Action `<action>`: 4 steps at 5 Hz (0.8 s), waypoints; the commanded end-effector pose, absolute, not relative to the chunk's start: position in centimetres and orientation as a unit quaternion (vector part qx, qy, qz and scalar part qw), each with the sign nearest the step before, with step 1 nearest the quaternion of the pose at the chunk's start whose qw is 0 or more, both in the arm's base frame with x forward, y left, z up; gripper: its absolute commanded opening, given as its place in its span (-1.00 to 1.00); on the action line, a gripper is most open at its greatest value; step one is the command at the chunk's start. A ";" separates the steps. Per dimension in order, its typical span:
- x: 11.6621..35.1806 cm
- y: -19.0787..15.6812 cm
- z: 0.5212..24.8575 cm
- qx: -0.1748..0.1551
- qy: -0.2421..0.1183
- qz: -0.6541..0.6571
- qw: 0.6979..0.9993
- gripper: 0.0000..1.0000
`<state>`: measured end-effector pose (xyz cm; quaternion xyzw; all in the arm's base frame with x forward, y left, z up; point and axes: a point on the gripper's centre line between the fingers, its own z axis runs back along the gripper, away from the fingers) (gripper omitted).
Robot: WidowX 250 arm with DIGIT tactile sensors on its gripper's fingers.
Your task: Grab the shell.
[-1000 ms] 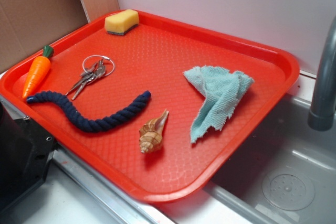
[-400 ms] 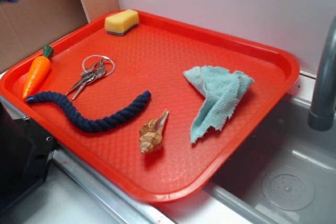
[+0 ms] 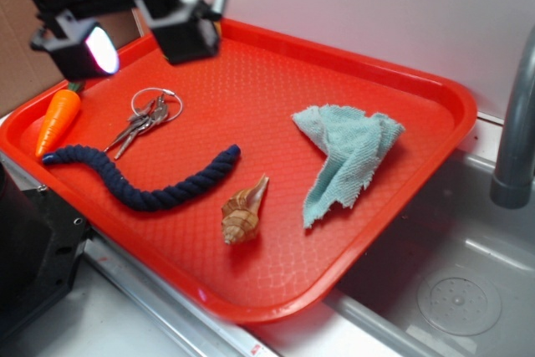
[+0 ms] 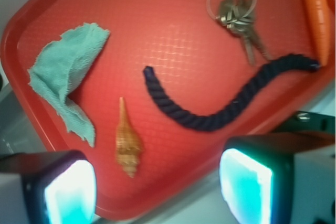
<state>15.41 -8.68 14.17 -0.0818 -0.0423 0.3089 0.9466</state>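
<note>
End effector [image 3: 138, 33] hovers, fingers apart, well above the shell [image 3: 242, 211] on the red tray [image 3: 401, 81].

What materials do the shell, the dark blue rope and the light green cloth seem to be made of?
Shell: looks like natural hard shell, matte, with ridged tan and brown bands and a pale tip.
Rope: apparently twisted cotton or similar fibre, judging by its visible braided strands.
Cloth: probably terry or microfibre; soft, crumpled, with a fuzzy surface and frayed edges.
</note>
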 end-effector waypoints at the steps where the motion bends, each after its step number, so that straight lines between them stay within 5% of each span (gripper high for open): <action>1: 17.0 -11.9 9.8 -0.053 -0.043 0.307 0.949 1.00; 4: 18.1 -13.3 3.0 -0.023 -0.048 0.295 0.954 1.00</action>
